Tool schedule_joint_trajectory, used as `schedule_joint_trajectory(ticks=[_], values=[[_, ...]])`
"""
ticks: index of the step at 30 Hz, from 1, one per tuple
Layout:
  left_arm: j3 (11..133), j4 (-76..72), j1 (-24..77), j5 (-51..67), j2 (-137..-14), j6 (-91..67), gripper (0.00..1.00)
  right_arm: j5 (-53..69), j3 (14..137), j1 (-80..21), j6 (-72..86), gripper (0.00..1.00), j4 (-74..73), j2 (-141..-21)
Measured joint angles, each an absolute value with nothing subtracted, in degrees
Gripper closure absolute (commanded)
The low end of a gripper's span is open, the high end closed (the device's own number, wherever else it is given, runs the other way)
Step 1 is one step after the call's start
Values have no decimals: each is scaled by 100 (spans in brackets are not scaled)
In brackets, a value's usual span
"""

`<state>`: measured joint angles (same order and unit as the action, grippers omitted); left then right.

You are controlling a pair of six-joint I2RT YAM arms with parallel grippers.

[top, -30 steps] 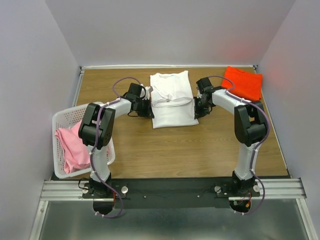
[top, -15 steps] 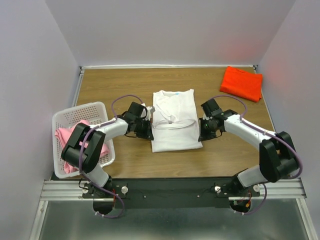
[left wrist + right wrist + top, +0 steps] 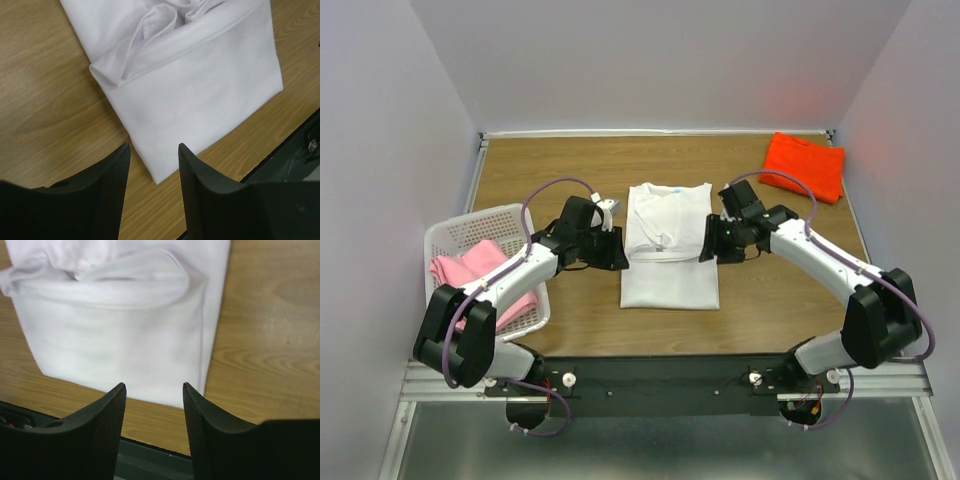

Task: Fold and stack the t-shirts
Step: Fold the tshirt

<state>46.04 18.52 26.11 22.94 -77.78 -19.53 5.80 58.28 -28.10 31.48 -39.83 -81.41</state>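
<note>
Three t-shirts are in view. The white t-shirt (image 3: 670, 272) lies partly folded mid-table (image 3: 570, 170) between the two grippers. The orange-red t-shirt (image 3: 805, 166) sits folded at the far right corner. The pink t-shirt (image 3: 470, 278) is bunched in the single basket (image 3: 470, 220) at the left. The left gripper (image 3: 152, 148) and the right gripper (image 3: 154, 386) hover beside the white t-shirt, fingers parted and holding nothing.

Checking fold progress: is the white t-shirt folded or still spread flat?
Folded. The white t-shirt lies as a compact rectangle, with one layer doubled over another, a fold edge across its middle and no sleeves sticking out.
</note>
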Motion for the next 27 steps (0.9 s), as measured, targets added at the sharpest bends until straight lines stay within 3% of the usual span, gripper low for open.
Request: schedule_joint_trajectory(ticks=[11,27], values=[[4700,1055,2930,2985,-8298,-1669,49,884,7258,-3260,2904,44,-3868,-9972],[4222,392,3417,3594,-9196,-1417,49,1114,7977,-3417,2755,43,-3822,-11198]])
